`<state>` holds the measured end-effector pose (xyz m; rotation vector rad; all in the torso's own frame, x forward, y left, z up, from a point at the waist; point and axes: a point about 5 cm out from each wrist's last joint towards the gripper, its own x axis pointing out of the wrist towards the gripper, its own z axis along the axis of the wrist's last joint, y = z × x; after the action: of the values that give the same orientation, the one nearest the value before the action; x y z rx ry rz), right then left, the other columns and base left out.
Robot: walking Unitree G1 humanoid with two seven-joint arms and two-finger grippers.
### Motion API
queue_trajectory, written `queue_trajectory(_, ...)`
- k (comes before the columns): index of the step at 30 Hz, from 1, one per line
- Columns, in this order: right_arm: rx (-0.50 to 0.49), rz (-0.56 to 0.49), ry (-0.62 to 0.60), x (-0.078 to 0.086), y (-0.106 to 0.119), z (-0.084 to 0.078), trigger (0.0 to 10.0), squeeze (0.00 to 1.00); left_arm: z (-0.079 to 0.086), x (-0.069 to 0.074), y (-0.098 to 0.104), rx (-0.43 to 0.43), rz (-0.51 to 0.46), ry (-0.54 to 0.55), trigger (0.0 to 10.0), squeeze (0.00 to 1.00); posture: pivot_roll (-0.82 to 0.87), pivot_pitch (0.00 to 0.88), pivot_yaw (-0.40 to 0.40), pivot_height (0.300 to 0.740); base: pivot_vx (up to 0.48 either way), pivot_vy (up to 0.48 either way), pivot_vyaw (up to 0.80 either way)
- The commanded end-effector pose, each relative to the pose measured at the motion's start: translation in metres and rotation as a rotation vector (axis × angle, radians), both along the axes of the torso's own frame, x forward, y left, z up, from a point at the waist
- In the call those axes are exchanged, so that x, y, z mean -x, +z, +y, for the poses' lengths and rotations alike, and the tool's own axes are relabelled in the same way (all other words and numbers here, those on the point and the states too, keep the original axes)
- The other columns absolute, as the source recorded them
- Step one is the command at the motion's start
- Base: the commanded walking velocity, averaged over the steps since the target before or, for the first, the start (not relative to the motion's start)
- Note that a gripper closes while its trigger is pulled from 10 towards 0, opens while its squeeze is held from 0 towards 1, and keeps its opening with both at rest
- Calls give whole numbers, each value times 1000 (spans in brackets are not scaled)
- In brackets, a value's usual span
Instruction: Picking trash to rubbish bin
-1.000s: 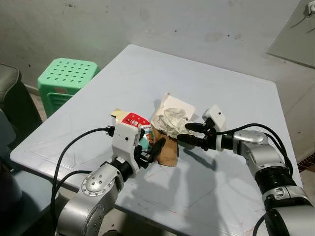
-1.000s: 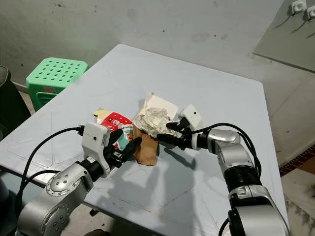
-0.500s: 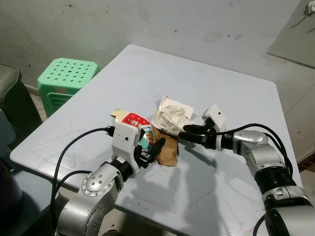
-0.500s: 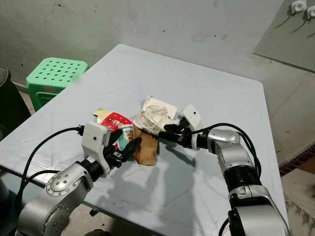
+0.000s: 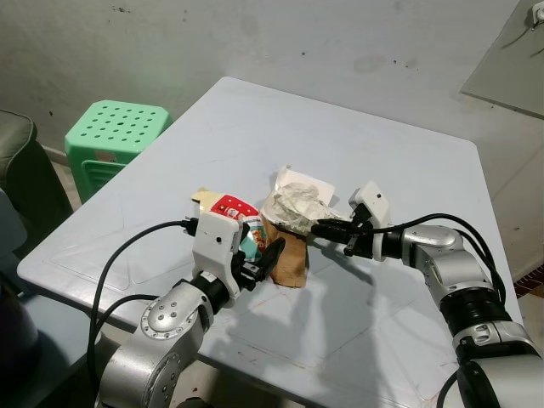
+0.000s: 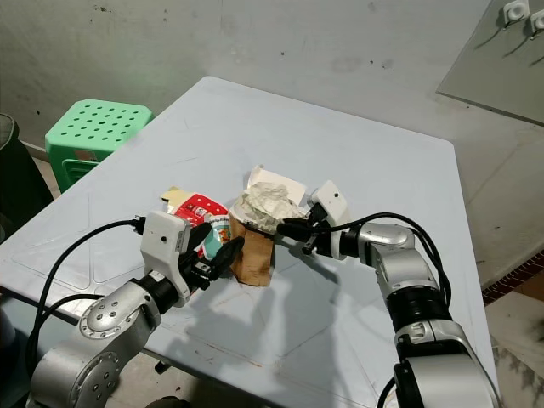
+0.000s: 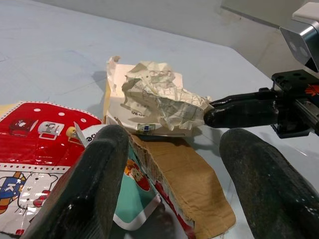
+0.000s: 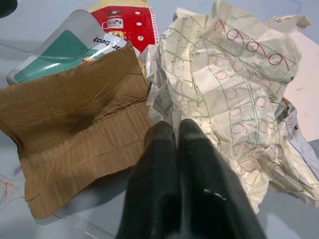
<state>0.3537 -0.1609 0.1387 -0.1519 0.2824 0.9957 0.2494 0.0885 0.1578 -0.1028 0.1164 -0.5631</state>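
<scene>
The 2 head views look forward and down over the whole surface. The 2 wrist views sit close and low, facing each other across the crumpled paper.

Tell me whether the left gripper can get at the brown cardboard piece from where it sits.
Probably yes. The left gripper is open, its fingers straddling the brown cardboard piece, part of the snack wrapper also between. The right gripper, at the crumpled paper, stays clear.

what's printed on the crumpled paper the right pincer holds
Green grid with red circles on the crumpled paper, clearest in right wrist view.
</scene>
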Motion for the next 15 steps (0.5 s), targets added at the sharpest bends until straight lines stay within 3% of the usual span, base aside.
queue_trajectory(1,15,-10,-6,-2,5,-4,0,0,-4,0,6,3,-26,-8,10000,0,141,74,-117,740,0,0,0)
queue_trajectory(9,0,-6,-21,-4,8,-5,0,0,-3,-2,6,3,-32,-3,10000,0,141,66,-118,740,0,0,0)
queue_trajectory(12,-84,-39,-68,-9,20,-8,0,0,-1,-5,8,4,-42,10,10000,0,139,54,-120,740,0,0,0)
queue_trajectory(13,-94,-60,-85,-10,22,-8,863,0,0,-7,8,3,-43,14,10000,0,137,51,-119,740,0,0,0)
queue_trajectory(14,-94,-60,-85,-10,22,-8,863,0,0,-7,8,3,-43,14,10000,0,137,51,-119,740,0,0,0)
queue_trajectory(15,-168,-145,-73,-9,32,-9,10000,0,2,-11,10,15,-51,37,10000,0,139,41,-120,740,0,0,0)
